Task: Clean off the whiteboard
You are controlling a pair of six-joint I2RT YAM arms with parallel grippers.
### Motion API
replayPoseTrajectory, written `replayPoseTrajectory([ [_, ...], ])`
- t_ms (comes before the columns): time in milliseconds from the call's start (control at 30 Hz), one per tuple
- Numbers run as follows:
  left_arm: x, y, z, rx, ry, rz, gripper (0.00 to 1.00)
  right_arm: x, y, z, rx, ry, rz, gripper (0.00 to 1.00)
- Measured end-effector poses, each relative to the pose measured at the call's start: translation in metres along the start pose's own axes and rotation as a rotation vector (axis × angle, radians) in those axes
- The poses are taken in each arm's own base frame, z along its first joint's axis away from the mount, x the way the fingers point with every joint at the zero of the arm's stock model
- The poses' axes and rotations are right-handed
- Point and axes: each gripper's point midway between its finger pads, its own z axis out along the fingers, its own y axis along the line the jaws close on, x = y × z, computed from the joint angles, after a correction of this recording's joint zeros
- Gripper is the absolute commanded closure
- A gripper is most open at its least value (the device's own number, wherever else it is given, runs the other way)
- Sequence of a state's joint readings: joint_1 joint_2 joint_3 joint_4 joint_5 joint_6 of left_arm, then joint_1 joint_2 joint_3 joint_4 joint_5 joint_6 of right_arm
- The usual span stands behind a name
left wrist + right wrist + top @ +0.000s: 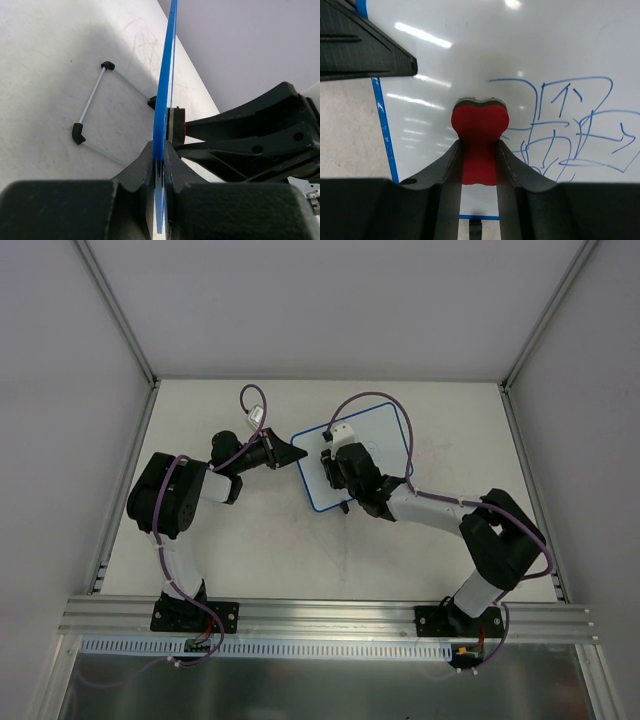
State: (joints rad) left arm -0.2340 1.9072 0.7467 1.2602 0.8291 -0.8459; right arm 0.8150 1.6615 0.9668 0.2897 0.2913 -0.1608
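while the left gripper (160,150) pinches the blue-framed whiteboard (375,435), the right gripper (479,146) clamps a red eraser (480,122) left of blue scribbles (570,127)

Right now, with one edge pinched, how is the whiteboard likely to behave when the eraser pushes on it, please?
The whiteboard looks thin, so probably light. Its frame runs straight from the left gripper, suggesting stiffness. Held at one edge, it may pivot under the eraser.

1 whiteboard (385,440), 1 red eraser (480,125), 1 blue scribble patch (570,130), 1 table (250,540), 2 grippers: left gripper (161,150), right gripper (478,145).
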Motion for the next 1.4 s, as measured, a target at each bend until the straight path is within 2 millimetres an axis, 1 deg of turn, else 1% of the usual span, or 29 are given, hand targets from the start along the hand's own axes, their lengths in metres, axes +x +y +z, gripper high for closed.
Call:
replayPoseTrajectory([
  [100, 0.000, 0.000, 0.000, 0.000, 0.000, 0.000, 1.00, 0.012, -0.002, -0.004, 0.007, -0.009, 0.029, 1.00],
  [300, 0.000, 0.000, 0.000, 0.002, -0.001, 0.002, 1.00, 0.030, -0.006, -0.011, 0.013, -0.033, 0.088, 1.00],
  [567, 0.000, 0.000, 0.000, 0.004, -0.001, 0.002, 1.00, 0.028, -0.006, -0.010, 0.015, -0.044, 0.105, 1.00],
  [767, -0.004, 0.002, -0.002, -0.002, -0.014, 0.004, 1.00, 0.021, -0.004, -0.005, 0.023, 0.031, 0.052, 1.00],
  [867, -0.006, 0.003, -0.003, -0.005, -0.019, 0.006, 1.00, 0.009, -0.001, 0.001, 0.021, 0.064, 0.022, 1.00],
  [1000, -0.006, 0.002, -0.003, -0.002, -0.019, 0.008, 1.00, -0.024, 0.002, 0.012, 0.014, 0.051, 0.001, 1.00],
  [1133, -0.006, 0.001, -0.002, 0.004, -0.018, 0.011, 1.00, -0.047, 0.000, 0.019, 0.007, 0.034, -0.001, 1.00],
  [1267, -0.006, 0.001, -0.002, 0.005, -0.018, 0.011, 1.00, -0.058, -0.012, 0.024, 0.003, 0.030, 0.020, 1.00],
  [1400, -0.006, 0.001, -0.002, 0.002, -0.017, 0.005, 1.00, -0.060, -0.027, 0.027, 0.000, 0.034, 0.049, 1.00],
])
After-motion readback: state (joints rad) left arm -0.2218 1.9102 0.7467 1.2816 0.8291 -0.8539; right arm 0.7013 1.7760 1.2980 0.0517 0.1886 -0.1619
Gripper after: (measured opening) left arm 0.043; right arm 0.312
